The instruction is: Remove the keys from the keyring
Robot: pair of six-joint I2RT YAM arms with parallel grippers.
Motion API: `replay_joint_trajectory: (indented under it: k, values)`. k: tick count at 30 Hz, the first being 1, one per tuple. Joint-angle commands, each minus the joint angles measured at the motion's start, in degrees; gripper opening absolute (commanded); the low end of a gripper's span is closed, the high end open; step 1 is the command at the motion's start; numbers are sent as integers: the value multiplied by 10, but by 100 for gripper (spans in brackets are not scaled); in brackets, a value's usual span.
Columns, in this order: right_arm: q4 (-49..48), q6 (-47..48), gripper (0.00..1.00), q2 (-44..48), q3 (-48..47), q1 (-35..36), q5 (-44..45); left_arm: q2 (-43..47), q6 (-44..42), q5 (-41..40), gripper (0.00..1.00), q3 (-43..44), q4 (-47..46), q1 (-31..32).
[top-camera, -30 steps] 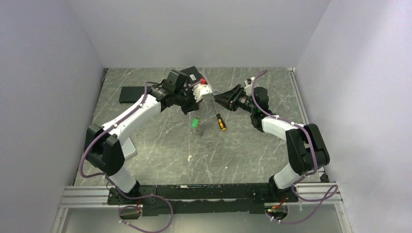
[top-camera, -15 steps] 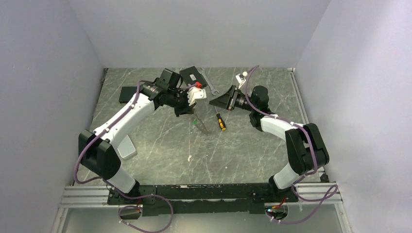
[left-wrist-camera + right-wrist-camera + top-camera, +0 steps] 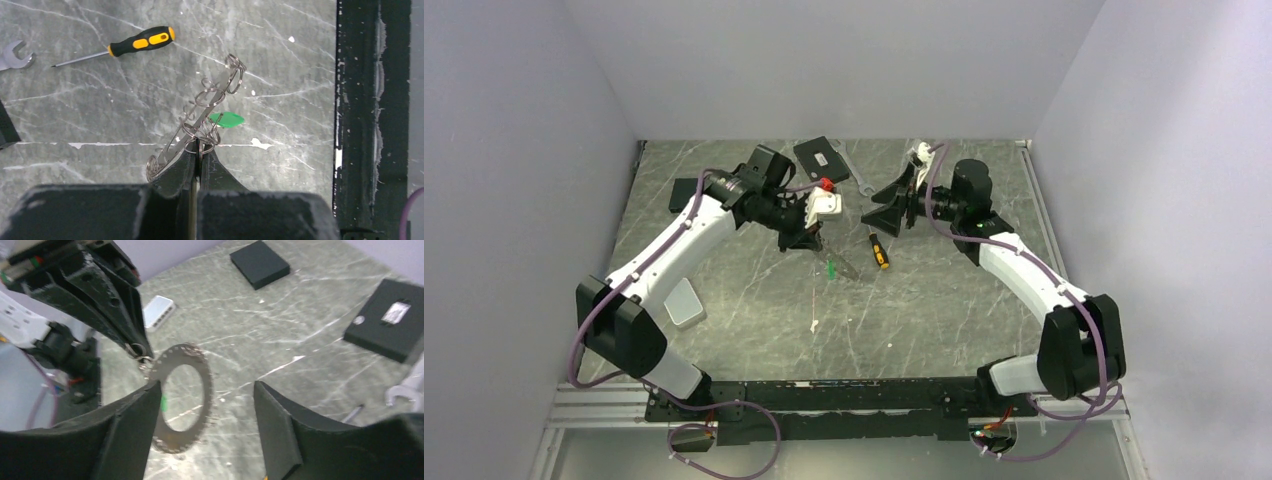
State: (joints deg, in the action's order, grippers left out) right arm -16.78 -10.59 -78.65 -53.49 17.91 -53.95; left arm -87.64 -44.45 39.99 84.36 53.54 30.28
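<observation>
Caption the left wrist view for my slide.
Left end effector shut on the keyring, its green tag showing, screwdriver lying beyond.

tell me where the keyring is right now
Top view, centre: the keyring hangs from the shut left tool, just left of the screwdriver.

Marble table [image 3: 754, 300] bearing screwdriver [image 3: 878, 250], wrench [image 3: 856, 178], black boxes [image 3: 822, 158]
</observation>
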Motion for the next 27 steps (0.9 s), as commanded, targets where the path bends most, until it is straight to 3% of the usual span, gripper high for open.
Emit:
replay_joint_trajectory:
  k: [1,3,9,12,15,20,27]
  values:
    - [63,146,81,25,-43,-6,42,28,-28,57,0,11,28,-1]
    - [54,133,98,19,-59,-16,61,29,-31,57,0,10,31,-1]
    - [98,172,100,-16,-125,-37,-20,33,-53,55,0,15,48,-1]
    - [45,161,100,-1,-96,-32,-81,34,-69,51,0,17,56,-1]
    - [39,163,96,9,-80,-17,-95,36,-81,46,0,17,60,-2]
    - [124,252,86,15,-77,29,-61,37,-81,18,0,12,77,-1]
    - [102,273,77,17,-39,62,-79,91,-118,-5,0,-30,55,-1]
